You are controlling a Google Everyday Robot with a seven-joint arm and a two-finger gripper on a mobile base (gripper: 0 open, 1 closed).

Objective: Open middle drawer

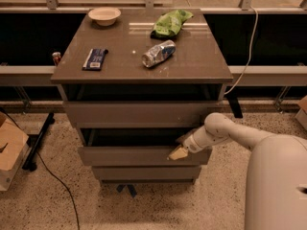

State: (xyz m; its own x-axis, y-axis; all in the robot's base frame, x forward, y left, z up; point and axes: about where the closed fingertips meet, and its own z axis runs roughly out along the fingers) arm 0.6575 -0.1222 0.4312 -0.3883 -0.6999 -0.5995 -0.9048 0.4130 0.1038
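Observation:
The middle drawer [129,155] is a wide grey-brown panel, second from the top of the cabinet. It stands a little further out than the top drawer [139,114], with a dark gap above its top edge. My gripper [178,153] is at the top edge of the middle drawer's front, right of centre, reaching in from the right on the white arm [225,133]. Its tip is in front of the panel's face, below the upper lip.
The bottom drawer [144,173] sits below. On the cabinet top [120,56] lie a bowl [104,16], a green bag [170,23], a crushed can [158,54] and a dark packet [94,59]. A cardboard box [9,147] and a cable [53,176] lie on the left floor.

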